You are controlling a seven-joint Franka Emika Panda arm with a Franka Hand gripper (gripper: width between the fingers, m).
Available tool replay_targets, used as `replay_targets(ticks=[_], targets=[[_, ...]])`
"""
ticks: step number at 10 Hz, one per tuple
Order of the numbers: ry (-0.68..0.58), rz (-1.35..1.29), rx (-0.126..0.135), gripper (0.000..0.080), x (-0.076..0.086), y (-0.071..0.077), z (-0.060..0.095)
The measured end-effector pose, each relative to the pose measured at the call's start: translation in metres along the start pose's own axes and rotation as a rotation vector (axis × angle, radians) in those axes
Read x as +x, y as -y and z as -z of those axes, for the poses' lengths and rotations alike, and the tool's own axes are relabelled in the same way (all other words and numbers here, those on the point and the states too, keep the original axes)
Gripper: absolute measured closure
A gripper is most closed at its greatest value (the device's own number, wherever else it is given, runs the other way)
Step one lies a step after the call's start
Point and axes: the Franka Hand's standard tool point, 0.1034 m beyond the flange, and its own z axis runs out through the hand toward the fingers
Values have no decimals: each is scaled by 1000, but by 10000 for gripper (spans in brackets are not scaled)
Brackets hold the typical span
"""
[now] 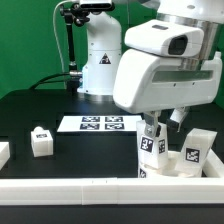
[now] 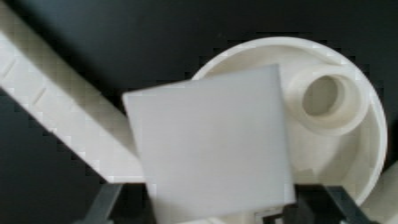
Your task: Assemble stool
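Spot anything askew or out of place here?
Only the leg held in the pincer: in the wrist view its edges slant, so it looks crooked by the seat. Nothing looks spilled or broken.

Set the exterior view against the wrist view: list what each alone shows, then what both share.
Exterior only: the flat white marker board, a loose white block leg with a tag, the robot's white arm. Wrist only: the round socket in the white round disc seat. Both: the white plastic block leg clamped in the gripper, and the long white border rail.
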Motion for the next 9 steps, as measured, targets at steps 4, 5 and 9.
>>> replay_targets(ticks=[4, 5, 9], targets=[[19, -375, 69, 456, -3, 3, 0], [19, -420, 70, 456, -2, 6, 0], [25, -665, 79, 456, 0, 8, 1]])
